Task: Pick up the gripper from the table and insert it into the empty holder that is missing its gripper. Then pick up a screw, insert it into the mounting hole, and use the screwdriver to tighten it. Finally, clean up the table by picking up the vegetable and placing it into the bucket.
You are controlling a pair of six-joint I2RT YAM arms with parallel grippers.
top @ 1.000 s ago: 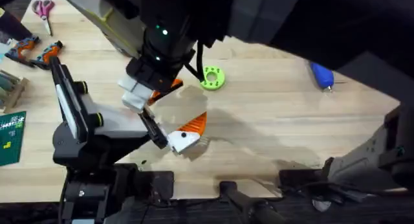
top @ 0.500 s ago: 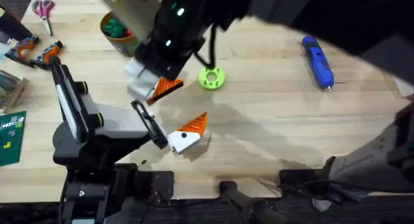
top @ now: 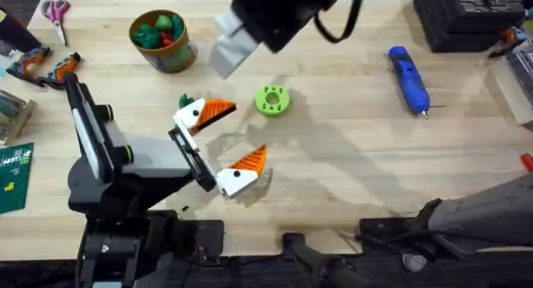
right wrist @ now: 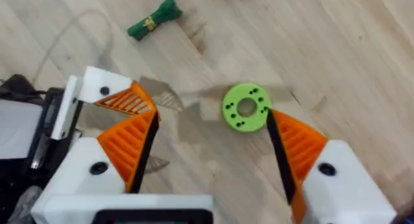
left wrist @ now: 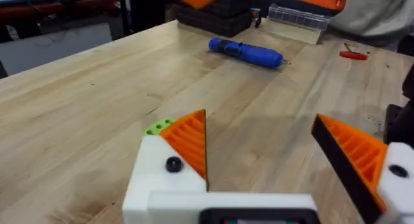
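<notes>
- The left gripper rests low over the pale wooden table. Its white fingers with orange ribbed pads are spread wide, with nothing between them.
- The right gripper hangs high above the table, its own ribbed orange pads wide apart and holding nothing.
- Seen from the right wrist, a round green disc pierced with small holes lies flat on the wood below.
- The vegetable, slim and green with a leafy end, lies on the table just beside the left gripper's far finger.
- The bucket, a round tub, stands at the far left of the table with green and red pieces inside.
- The screwdriver, smooth, blue and pen-shaped, lies on the right side, well apart from both grippers.
</notes>
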